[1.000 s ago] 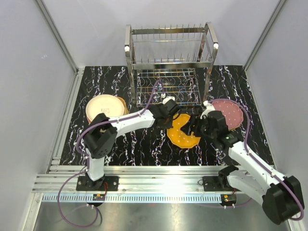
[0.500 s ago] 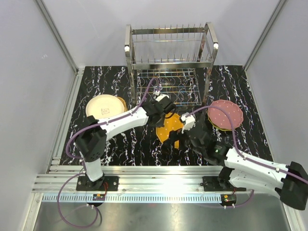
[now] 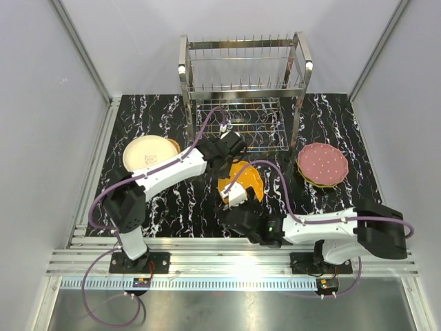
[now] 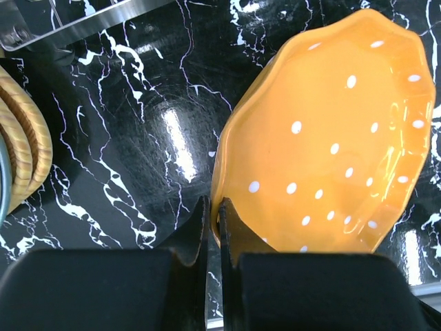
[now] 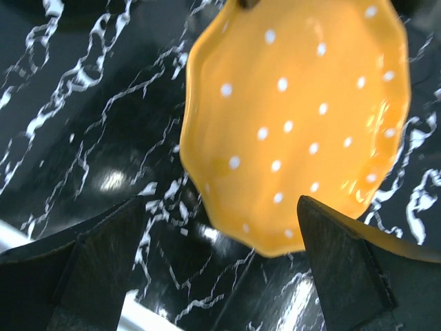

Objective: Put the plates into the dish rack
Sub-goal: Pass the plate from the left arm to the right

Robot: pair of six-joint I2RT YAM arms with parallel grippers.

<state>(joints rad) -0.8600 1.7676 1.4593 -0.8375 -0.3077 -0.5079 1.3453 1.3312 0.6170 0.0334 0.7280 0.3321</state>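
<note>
One orange plate [image 3: 241,181], dotted with white and wavy at the rim, sits at the centre of what we see, in front of the dish rack [image 3: 241,89] and apart from it. It is tilted up on edge rather than lying flat, and its glossy glaze catches the lamp. We cannot tell whether its lower edge touches the table [image 3: 172,207].

The left gripper [image 4: 211,207] pinches the plate's rim, its black jaws nearly closed on the thin edge. On the near side of the plate, the right gripper [image 5: 220,207] has its jaws spread wide and holds nothing.

We judge the step in hand to be the carry: this plate is gripped and raised, but not yet in the rack. The next move calls for keeping it steady and handing it over to the right gripper. The glaze looks slippery, and the grip holds very little of the rim.

The rack is shiny steel wire and tubing, with a grid shelf below. A cream plate [image 3: 148,153] lies to the left, and a pink plate [image 3: 322,162] with pale dots lies to the right, both flat on black, white-veined marble.
</note>
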